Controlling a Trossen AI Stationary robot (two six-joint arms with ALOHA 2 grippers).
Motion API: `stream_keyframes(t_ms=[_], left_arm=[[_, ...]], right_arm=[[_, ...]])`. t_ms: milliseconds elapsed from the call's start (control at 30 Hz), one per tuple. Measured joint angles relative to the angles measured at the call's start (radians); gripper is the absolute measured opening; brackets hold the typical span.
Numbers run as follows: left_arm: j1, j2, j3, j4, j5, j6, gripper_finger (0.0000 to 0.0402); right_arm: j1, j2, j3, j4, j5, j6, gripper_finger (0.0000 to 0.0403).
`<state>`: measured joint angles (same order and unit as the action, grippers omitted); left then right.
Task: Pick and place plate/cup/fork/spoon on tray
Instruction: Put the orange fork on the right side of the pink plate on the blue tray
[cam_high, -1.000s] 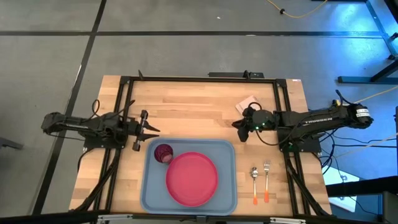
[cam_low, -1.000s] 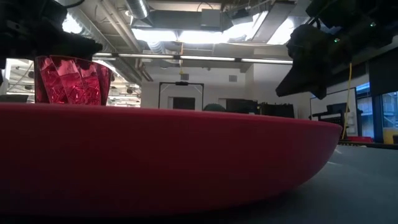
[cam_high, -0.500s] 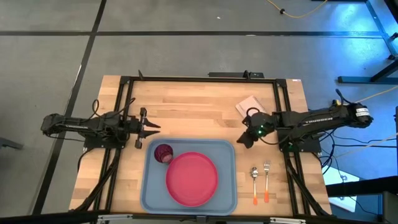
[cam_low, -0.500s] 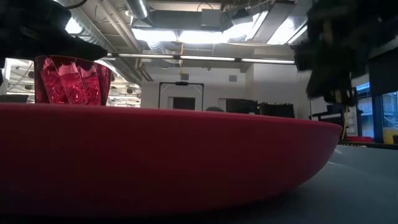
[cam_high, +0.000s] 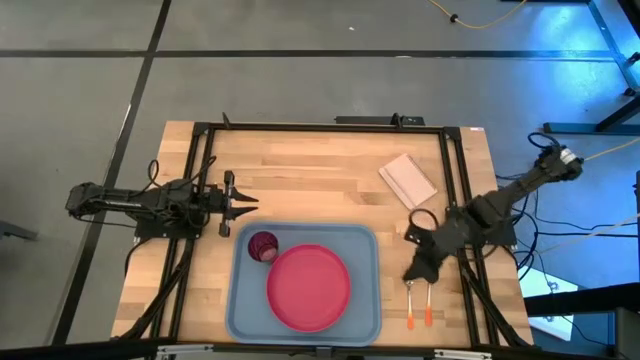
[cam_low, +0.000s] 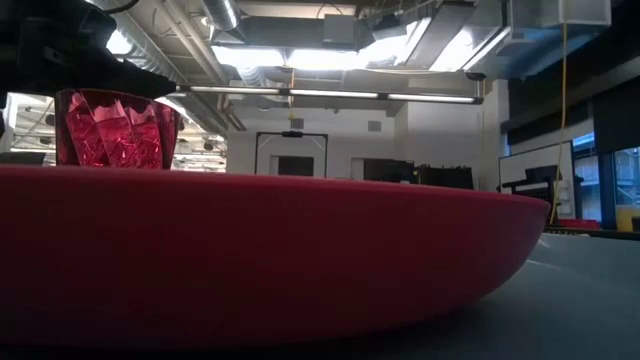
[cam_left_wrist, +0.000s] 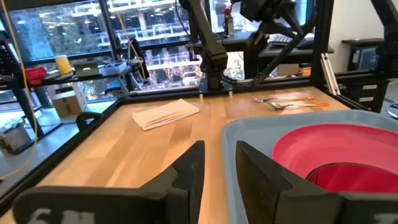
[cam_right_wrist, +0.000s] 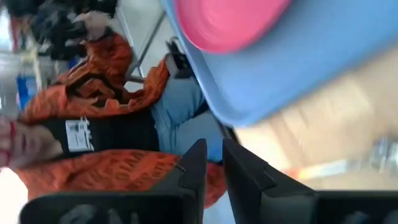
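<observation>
The light blue tray (cam_high: 240, 300) lies at the table's near middle. The pink-red plate (cam_high: 308, 287) lies flat in it, and the dark red cup (cam_high: 262, 246) stands upright at the tray's far left corner. The spoon (cam_high: 410, 312) and fork (cam_high: 428, 303) lie side by side on the wood right of the tray, orange handles toward the near edge. My right gripper (cam_high: 411, 272) is part open and stands over the spoon's bowl end, hiding it. My left gripper (cam_high: 248, 205) is part open and empty, just beyond the tray's far left corner.
A white folded napkin (cam_high: 408, 178) lies at the far right of the table. A black frame (cam_high: 320, 127) runs around the table's edges. A person in an orange jacket (cam_right_wrist: 93, 112) shows beyond the near edge in the right wrist view.
My right gripper has swung from beside the napkin toward the table's near edge and a little right, turning as it went, and now stands over the spoon and fork. It has left the low view. The tray, plate, cup and cutlery have stayed put.
</observation>
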<state>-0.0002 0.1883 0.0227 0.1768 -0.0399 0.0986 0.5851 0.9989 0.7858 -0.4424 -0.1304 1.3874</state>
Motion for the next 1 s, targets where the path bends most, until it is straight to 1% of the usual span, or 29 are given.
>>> stream_keyframes(t_ms=[167,267,367,533,633,733,833,867,1000], left_arm=[[0.000,0.000,0.001,0.000,0.000,0.000,0.0084],[0.000,0.000,0.001,0.000,0.000,-0.001,0.0084],[0.000,0.000,0.001,0.000,0.000,-0.002,0.0084],[0.000,0.000,0.001,0.000,0.000,-0.002,0.0084],[0.000,0.000,0.001,0.000,0.000,-0.002,0.0084],[0.000,0.000,0.001,0.000,0.000,-0.001,0.0084],[0.000,0.000,0.001,0.001,-0.001,0.014,0.0084],[0.000,0.000,0.001,0.002,-0.002,0.015,0.0084],[0.000,0.000,0.001,0.023,-0.003,0.016,0.0084]], right_arm=[[0.161,0.007,0.012,-0.065,0.106,0.384,0.0057],[0.224,0.034,0.012,-0.097,0.117,0.565,0.0057],[0.267,0.074,0.012,-0.138,0.118,0.702,0.0057],[0.298,0.187,0.012,-0.244,0.119,0.867,0.0057],[0.300,0.278,0.012,-0.257,0.120,0.964,0.0057],[0.299,0.369,0.031,-0.250,0.120,0.993,0.0057],[0.299,0.443,0.091,-0.274,0.120,0.995,0.0057],[0.299,0.467,0.119,-0.308,0.114,1.003,0.0057],[0.300,0.543,0.256,-0.517,0.025,1.021,0.0057]])
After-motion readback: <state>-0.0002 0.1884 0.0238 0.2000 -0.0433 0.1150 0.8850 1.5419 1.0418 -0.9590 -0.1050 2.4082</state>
